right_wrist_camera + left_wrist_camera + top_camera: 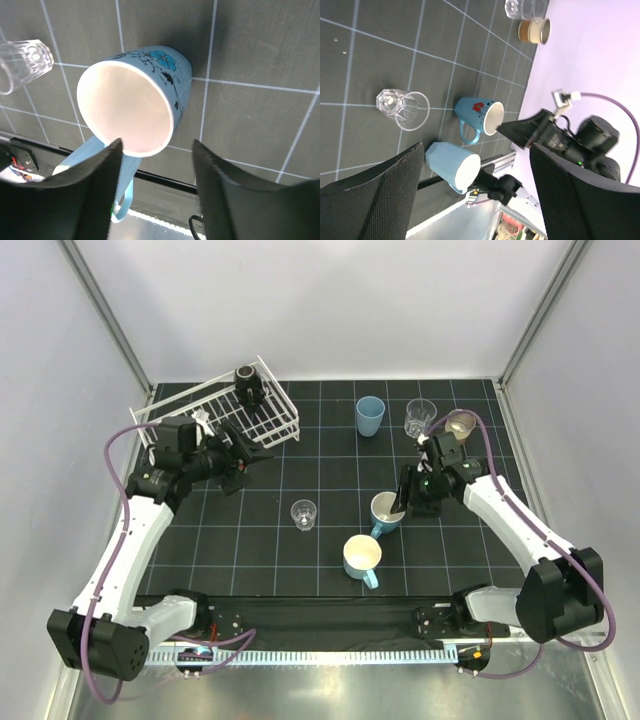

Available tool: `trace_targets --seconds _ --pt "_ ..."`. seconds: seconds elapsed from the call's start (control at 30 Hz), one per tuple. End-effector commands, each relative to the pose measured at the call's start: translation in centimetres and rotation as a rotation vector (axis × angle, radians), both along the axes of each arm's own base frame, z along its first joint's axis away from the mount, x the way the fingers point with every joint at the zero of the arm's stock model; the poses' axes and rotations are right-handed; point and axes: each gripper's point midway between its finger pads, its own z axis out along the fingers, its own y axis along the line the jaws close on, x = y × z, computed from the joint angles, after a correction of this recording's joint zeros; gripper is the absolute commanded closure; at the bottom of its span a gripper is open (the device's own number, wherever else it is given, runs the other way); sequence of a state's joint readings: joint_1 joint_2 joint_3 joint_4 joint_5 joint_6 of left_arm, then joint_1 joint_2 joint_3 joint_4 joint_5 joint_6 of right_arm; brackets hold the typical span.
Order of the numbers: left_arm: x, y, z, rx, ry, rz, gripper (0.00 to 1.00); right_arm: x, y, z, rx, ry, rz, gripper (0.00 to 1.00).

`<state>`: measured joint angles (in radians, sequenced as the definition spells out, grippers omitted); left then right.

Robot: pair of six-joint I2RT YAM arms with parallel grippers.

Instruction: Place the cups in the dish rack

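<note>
Right gripper (156,150) hangs spread over the flowered mug (131,97).
The mug stands mid-mat, well apart from the rack (280,418) at far left. Lower one finger inside the rim and one outside, then pinch the wall squarely before lifting.

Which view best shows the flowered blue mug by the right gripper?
Right wrist: the flowered mug sits large near the middle of the frame, rim and cream inside clear. Top external shows it small, partly behind the right gripper. Left wrist shows its side and handle.
</note>
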<state>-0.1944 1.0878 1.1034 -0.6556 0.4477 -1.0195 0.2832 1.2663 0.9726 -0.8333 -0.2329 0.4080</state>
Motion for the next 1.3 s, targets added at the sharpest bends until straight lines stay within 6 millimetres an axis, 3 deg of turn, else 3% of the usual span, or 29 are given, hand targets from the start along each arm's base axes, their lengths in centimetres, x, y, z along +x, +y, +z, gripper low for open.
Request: trace_targets --seconds 0.0,0.47,0.63,0.7,0.9,1.07,1.13,1.27 --pt "0.7 -1.5 2.3 -0.053 -0.059 -0.053 0.17 1.2 0.1 -1.1 -0.033 -0.03 -0.045 0.45" --pt "0.2 -7.1 2.0 -0.083 -0.015 -0.219 0.23 2.5 0.1 -4.5 -0.09 -0.008 -0.112 0.72" --pt "0.4 -8.1 4.0 -0.11 -0.054 -0.272 0.25 3.1 -0.2 -4.1 -0.103 -0.036 -0.127 0.9" --pt "0.5 -8.4 5.0 -0.12 -0.071 -0.284 0.25 3.8 -0.7 -3.0 -0.124 -0.081 -0.144 0.96" --pt "0.5 -9.5 6.2 -0.162 -0.067 -0.31 0.25 6.1 -1.5 1.8 -0.154 -0.226 -0.156 0.96" --pt "0.4 -10.9 7.0 -0.224 -0.046 -0.333 0.24 7.3 -0.9 8.3 -0.071 -0.381 -0.138 0.96" --pt "0.1 -12.0 7.7 -0.267 -0.063 -0.368 0.21 7.0 -0.3 10.3 -0.02 -0.415 -0.119 0.96" --pt "-0.6 -13.7 8.5 -0.355 -0.057 -0.415 0.2 6.0 0.3 16.3 0.104 -0.558 -0.101 0.96"
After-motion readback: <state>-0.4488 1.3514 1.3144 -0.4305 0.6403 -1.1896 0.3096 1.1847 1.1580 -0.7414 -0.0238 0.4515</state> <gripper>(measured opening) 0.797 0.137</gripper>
